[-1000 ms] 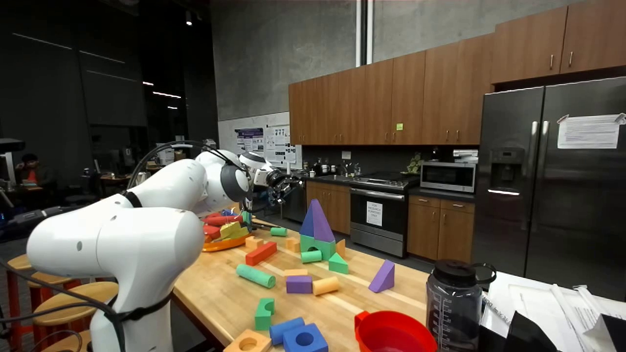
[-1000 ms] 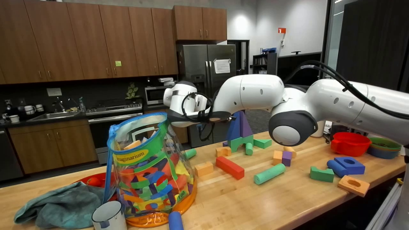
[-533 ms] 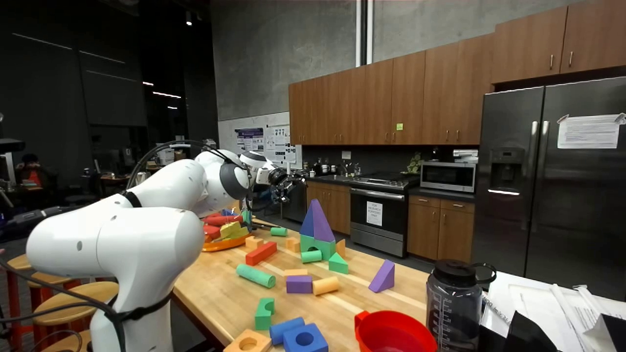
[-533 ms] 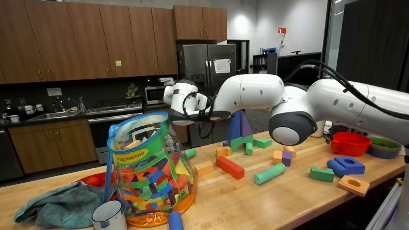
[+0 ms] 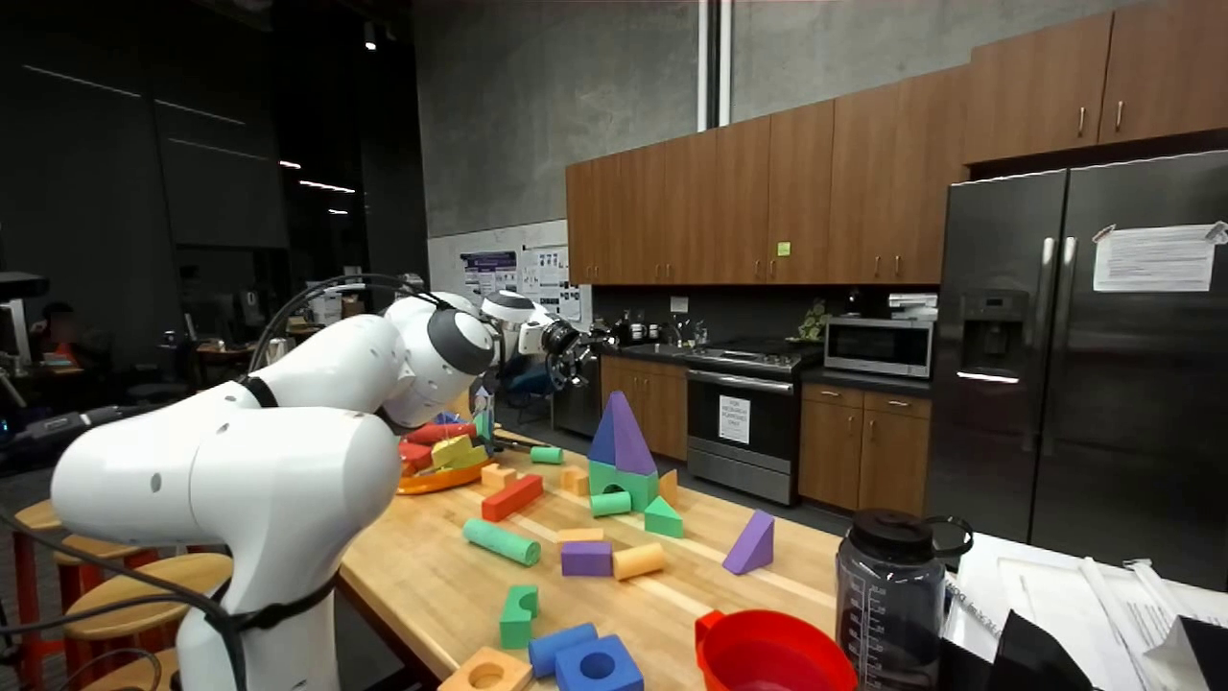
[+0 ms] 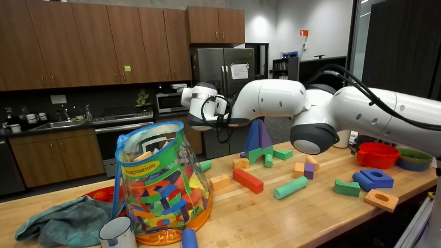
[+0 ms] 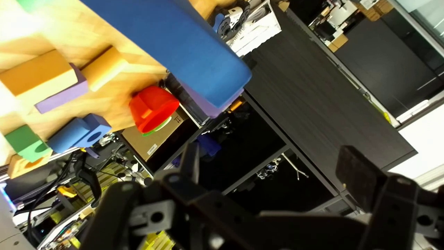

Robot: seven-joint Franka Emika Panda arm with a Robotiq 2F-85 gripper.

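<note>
Gripper (image 7: 273, 165) stands raised above the wooden tabletop (image 5: 422, 576), jaws spread wide apart. Nearest to it, though apart: blue wedge (image 7: 173, 48), upright beside a purple wedge (image 5: 633, 437), both resting on a green arch (image 6: 257, 152). All three appear lower than the jaws in an exterior view. Below gripper level, on the wood: green cylinder (image 5: 611, 504) just beside the arch, red bar (image 5: 513, 497) near by. Red bowl (image 6: 377, 160) sits well apart from the gripper.
</note>
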